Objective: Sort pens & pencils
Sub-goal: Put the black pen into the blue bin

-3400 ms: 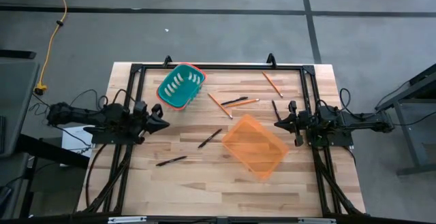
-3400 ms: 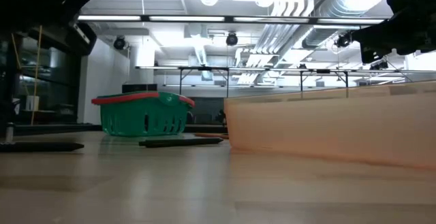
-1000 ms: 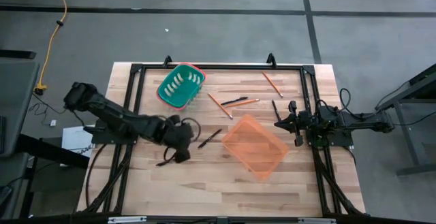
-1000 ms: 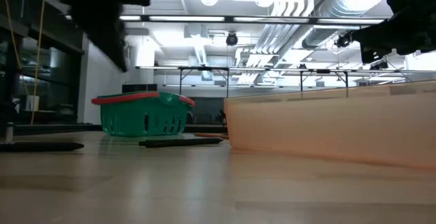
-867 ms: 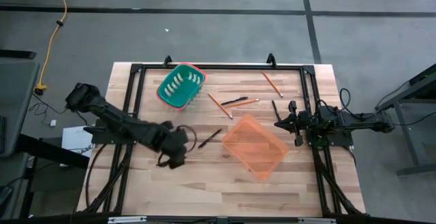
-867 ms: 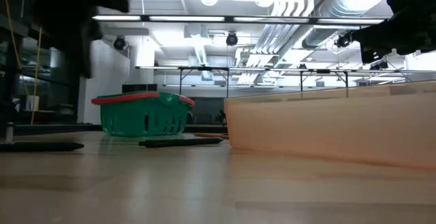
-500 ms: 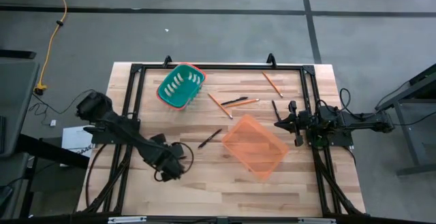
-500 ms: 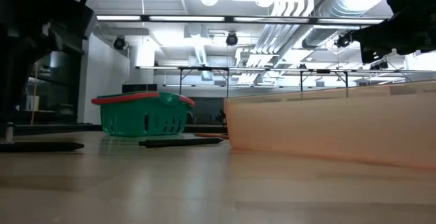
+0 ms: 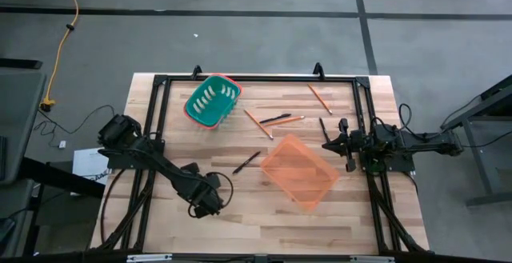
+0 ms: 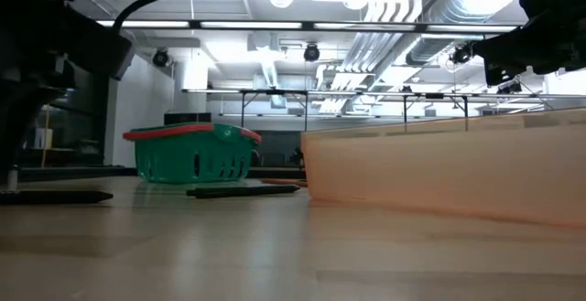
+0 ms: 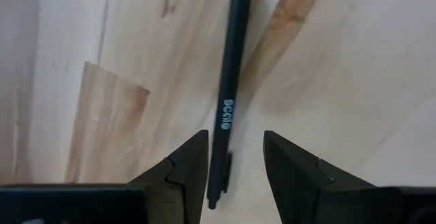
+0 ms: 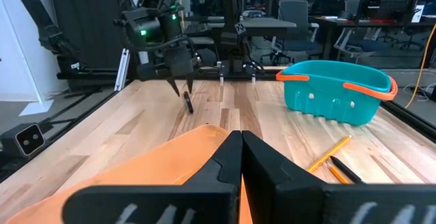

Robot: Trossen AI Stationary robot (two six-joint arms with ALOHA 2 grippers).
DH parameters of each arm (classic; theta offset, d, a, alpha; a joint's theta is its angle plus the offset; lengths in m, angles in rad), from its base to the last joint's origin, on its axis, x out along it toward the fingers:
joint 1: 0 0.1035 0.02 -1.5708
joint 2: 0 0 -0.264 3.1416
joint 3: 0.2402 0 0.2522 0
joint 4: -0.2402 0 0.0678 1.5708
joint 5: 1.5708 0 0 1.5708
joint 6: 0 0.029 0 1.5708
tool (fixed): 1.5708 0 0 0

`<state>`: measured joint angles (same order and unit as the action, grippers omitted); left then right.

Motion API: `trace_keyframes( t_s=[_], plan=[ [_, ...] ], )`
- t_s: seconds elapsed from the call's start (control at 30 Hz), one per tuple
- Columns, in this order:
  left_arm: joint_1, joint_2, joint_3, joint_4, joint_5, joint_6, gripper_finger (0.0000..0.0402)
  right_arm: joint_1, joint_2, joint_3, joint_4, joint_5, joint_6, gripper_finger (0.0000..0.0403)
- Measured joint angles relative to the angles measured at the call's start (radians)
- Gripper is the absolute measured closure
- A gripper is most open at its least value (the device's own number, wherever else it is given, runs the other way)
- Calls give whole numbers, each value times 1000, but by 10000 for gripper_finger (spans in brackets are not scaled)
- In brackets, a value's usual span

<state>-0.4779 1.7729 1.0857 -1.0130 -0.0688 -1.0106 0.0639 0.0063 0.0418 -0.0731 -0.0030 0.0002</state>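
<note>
Down over the near-left part of the desk (image 9: 240, 223) now: left tool (image 9: 205, 201) lowered above a black pen (image 11: 228, 88), well forward of where it sat parked by the left frame a few seconds back, and a touch farther toward the front edge than half a second ago. Seen from the left wrist, fingers (image 11: 184, 173) spread apart on either side of the pen's lower end, not pinching it; pen flat on the wood, white lettering on the barrel. From the right wrist, the same tool (image 12: 178, 81) pointing straight down at that pen (image 12: 188, 103). In the low view, pen (image 10: 55, 197) flat on the desk at far left, unmoved.

Right tool (image 9: 326, 145) parked by the right frame, same spot as in every earlier picture; fingers (image 12: 225, 163) pressed together with nothing between them.

Everything else unshifted. Second pen (image 9: 246, 162) slanted mid-desk, just left of the orange basket (image 9: 299, 172). Third pen (image 9: 275, 118) lying between two pencils (image 9: 258, 124), close to them at the centre back. Another pencil (image 9: 320, 98) near the back right, with a fourth pen (image 9: 323, 128) below it beside the right frame. Teal basket (image 9: 213, 101) with the red rim at the back left, upright in the overhead picture. No pen or pencil visible in either basket.
</note>
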Motion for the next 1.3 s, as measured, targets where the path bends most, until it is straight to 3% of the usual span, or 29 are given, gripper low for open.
trace_keyframes(
  t_s=[0.4,0.77,1.3],
  plan=[
    [0,0,-68,108,-7,-16,275,0,0,0,0,0,0,402],
    [0,-7,-116,146,-3,-13,353,0,0,0,-1,0,0,402],
    [0,-7,-122,156,0,-14,393,0,0,0,-1,0,0,402]
  ],
)
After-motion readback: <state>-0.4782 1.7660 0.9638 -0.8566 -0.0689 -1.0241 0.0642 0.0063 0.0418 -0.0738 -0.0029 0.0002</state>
